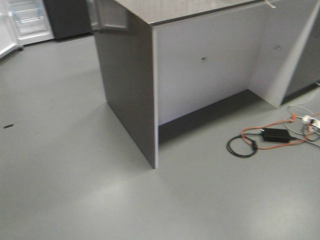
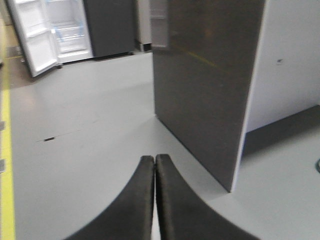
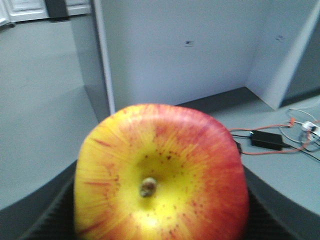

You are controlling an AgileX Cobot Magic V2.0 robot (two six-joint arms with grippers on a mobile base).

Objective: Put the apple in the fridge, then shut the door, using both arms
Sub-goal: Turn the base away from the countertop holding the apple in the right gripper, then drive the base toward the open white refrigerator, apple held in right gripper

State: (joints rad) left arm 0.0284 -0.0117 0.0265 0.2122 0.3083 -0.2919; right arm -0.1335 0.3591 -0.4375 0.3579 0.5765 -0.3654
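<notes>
The apple (image 3: 160,175), red with yellow streaks, fills the right wrist view with its stem end toward the camera. My right gripper (image 3: 161,205) is shut on it, with dark fingers (image 3: 42,215) on either side. My left gripper (image 2: 154,159) is shut and empty, held above the grey floor. The fridge (image 2: 69,30) stands far off at the back left, open, with a white inside and blue-taped shelves. Its door (image 2: 35,42) is swung out to the left. The fridge also shows in the front view (image 1: 29,20). Neither gripper shows in the front view.
A table with a dark grey side panel (image 1: 127,85) and white inner panels stands close ahead to the right. A plain dark grey unit (image 2: 110,25) stands right of the fridge. Cables and a black power brick (image 1: 275,135) lie on the floor at the right. A yellow floor line (image 2: 6,150) runs along the left.
</notes>
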